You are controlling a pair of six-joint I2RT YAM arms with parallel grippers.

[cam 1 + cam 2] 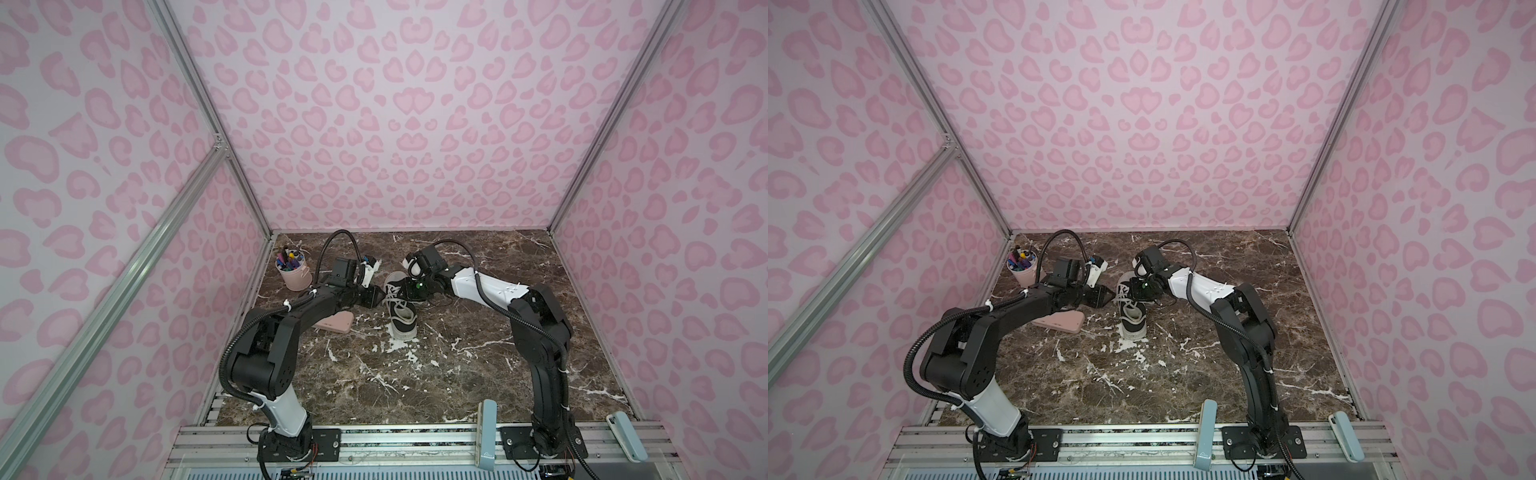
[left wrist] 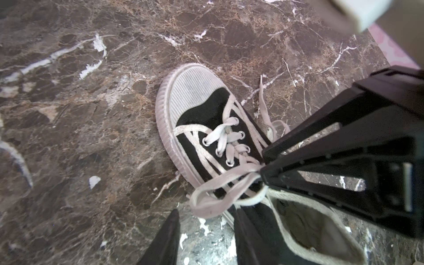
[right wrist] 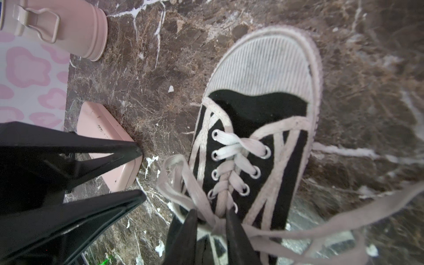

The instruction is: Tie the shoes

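The shoe is one small black canvas sneaker with a white toe cap, lying mid-table in both top views with its toe pointing away from the arm bases. My left gripper hovers beside its left flank, open, with only marble between the fingers. A white lace loop hangs just past the tips. My right gripper is over the tongue, partly open over the crossed laces near the top eyelets. Loose lace ends trail off to the side.
A flat pink case lies on the marble just left of the shoe, under my left forearm. A pink cup of pens stands at the back left by the wall. Two pale blue handles stand on the front rail.
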